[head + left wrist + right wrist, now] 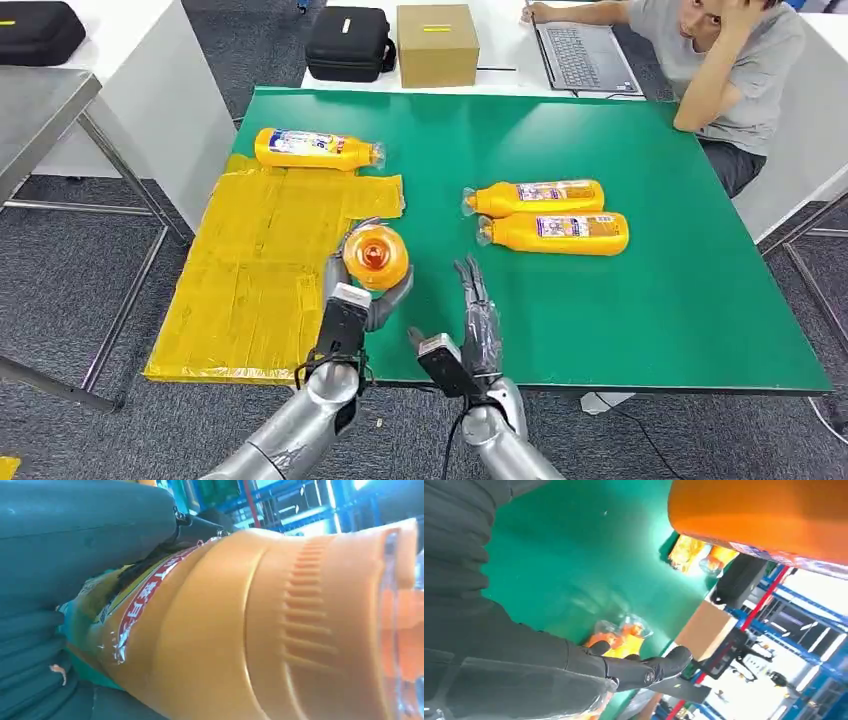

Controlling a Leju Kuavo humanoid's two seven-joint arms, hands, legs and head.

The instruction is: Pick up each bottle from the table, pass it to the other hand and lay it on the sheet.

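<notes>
Four orange plastic bottles are in play, and one of them, the held orange bottle (376, 257), sits in the robot's left hand (355, 290), whose fingers wrap its body with the cap end pointing up toward the head camera. Beyond those fingers and to their outer side spreads the yellow taped sheet (260, 270), which overhangs the near edge of the green table (640, 300); a labelled bottle on the sheet (318, 149) already lies at its far edge. Just beside the left hand, the right hand (478, 318) stands empty with its fingers spread and pointing up, apart from the bottle. Farther beyond the right fingers, two bottles on the table (555, 215) lie side by side, caps toward the sheet.

Judging from this, the hand-over is done and the laying-down is the step in hand. To do it well, the left hand would carry the bottle outward over the sheet, tip it onto its side and let go only once its body rests flat, short of the bottle already there and well inside the sheet's overhanging near edge, since a round bottle may roll. Bare sheet beyond the left fingers gives ample room. A seated person (720, 70) leans at the far corner, well apart.
</notes>
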